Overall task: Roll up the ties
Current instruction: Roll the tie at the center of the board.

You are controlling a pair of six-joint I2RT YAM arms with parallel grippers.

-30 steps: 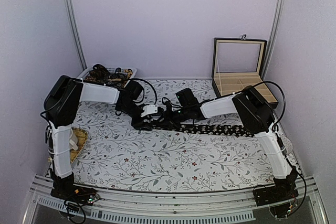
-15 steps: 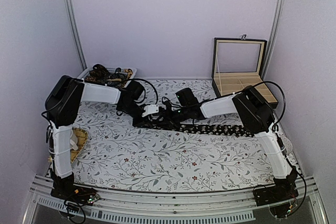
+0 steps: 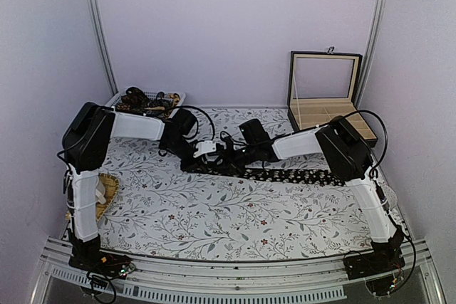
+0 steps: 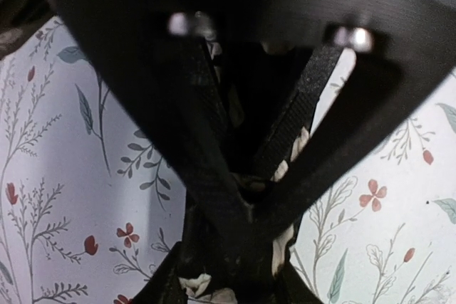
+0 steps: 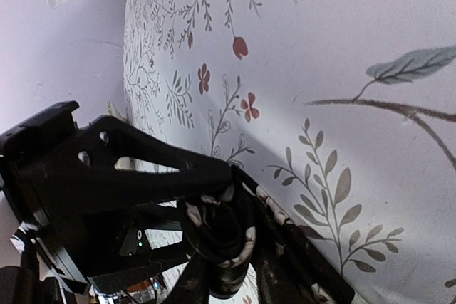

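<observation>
The tie (image 3: pixel 299 175) stretches across the tabletop (image 3: pixel 214 211) toward 3 o'clock from its rolled end, which my right end effector is closing on, while my left end effector (image 4: pixel 246 201) is opening.

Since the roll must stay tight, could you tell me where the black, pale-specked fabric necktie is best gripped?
Grip the necktie at its rolled end, pinching across the coil from above: it is the only raised part; the tail lies flat.

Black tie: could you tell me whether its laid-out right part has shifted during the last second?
No. The black tie has its laid-out part ending at the same place in front of the open box as before.
</observation>
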